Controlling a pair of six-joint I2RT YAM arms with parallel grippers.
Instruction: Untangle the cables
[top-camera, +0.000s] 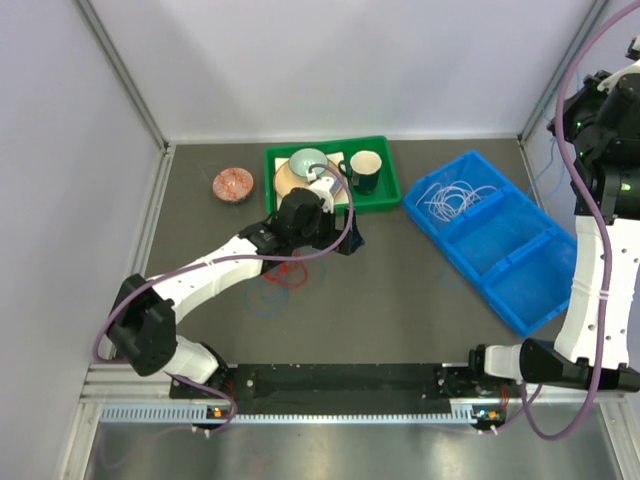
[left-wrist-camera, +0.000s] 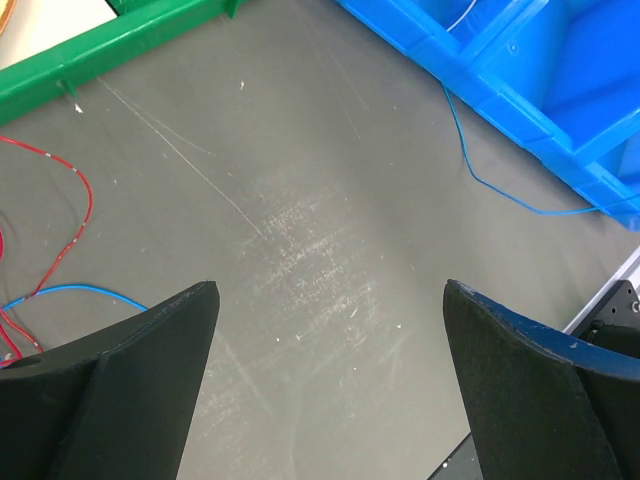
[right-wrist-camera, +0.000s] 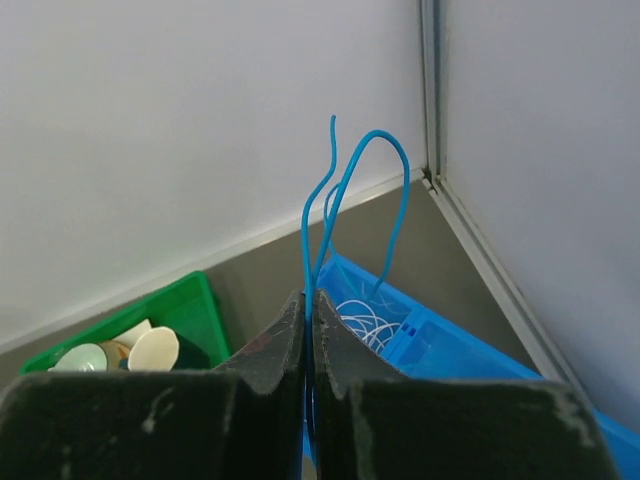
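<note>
Closest to the lens, the right gripper (right-wrist-camera: 308, 330) has its two black fingers pressed together on the blue cable (right-wrist-camera: 402, 190) — a thin pinch, with a short loop and a free end standing up above the tips. That arm is held high at the far right, over the blue bin (top-camera: 530, 285). I judge this is meant to draw the blue strand up and away from the others.

The left gripper (left-wrist-camera: 330, 292) is spread wide with nothing between its fingers, hovering low over the table (top-camera: 420, 300) on the near side of the green tray (top-camera: 392, 205). It looks placed to reach the red cable (top-camera: 290, 268), which lies in a loose scribble on the table under that arm. A blue loop lies against it — I cannot tell which strand is on top. Another run of blue trails on the table beside the bin's wall. The white cable (top-camera: 452, 197) is coiled in the bin's far compartment, apart from the other two, so that one seems dealt with.

The table is matte grey, scuffed with pale scratches. Plain white panels close it in on the left, far and right sides, with metal posts at the far corners. A mug (top-camera: 365, 170) and dishes sit in the tray, and a small reddish bowl (top-camera: 233, 183) stands just left of it.
</note>
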